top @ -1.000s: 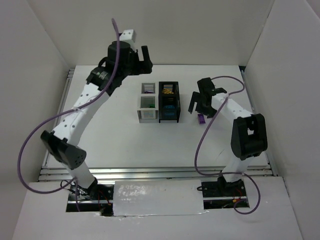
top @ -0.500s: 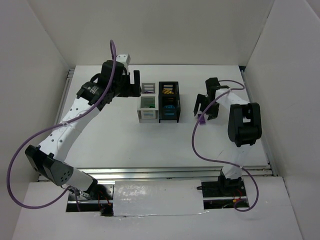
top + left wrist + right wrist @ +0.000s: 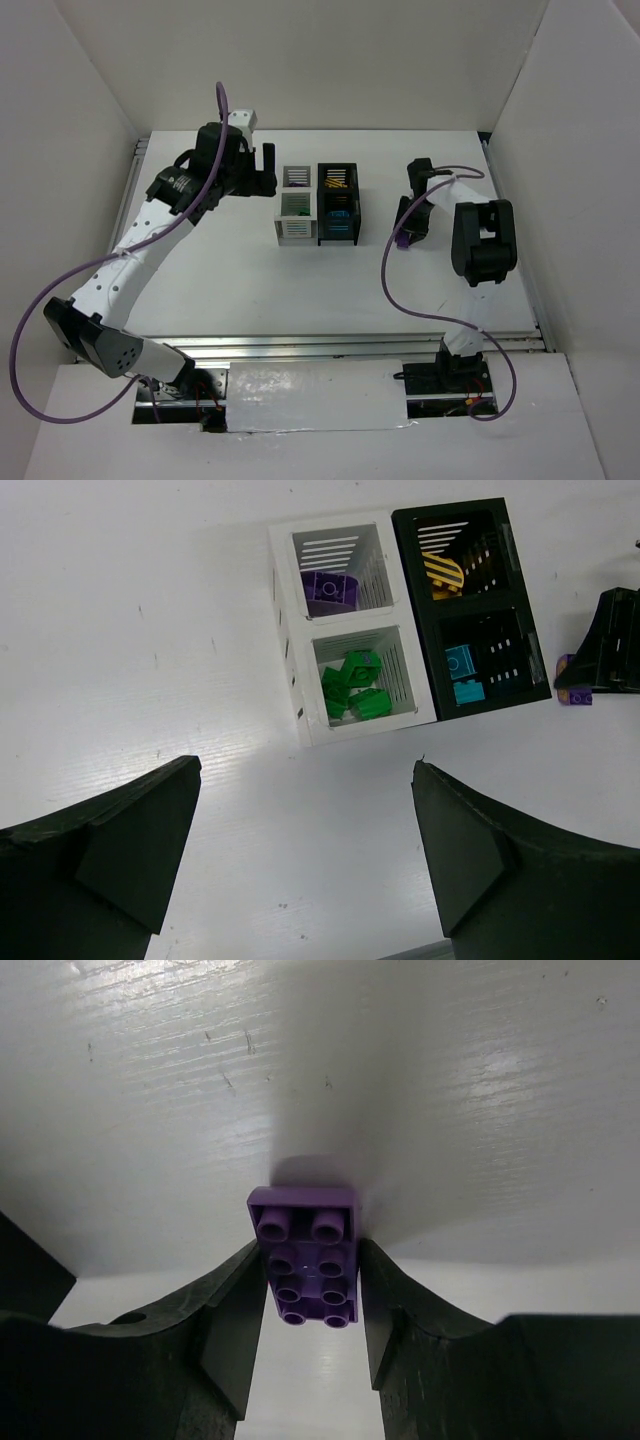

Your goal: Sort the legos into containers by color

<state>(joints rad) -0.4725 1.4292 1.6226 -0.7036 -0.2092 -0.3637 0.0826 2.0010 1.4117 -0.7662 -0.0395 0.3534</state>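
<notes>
Purple lego point(image 3: 306, 1257), pinched in right gripper point(image 3: 310, 1272)

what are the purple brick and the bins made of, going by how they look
Purple brick: probably hard moulded plastic, smooth with a slight sheen, crisp round studs and sharp edges. Bins: likely plastic too, matte white and black, with thin, evenly slatted walls.

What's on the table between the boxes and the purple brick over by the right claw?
Nothing: just bare white table between the containers and the purple brick. The top view shows it best.
</notes>
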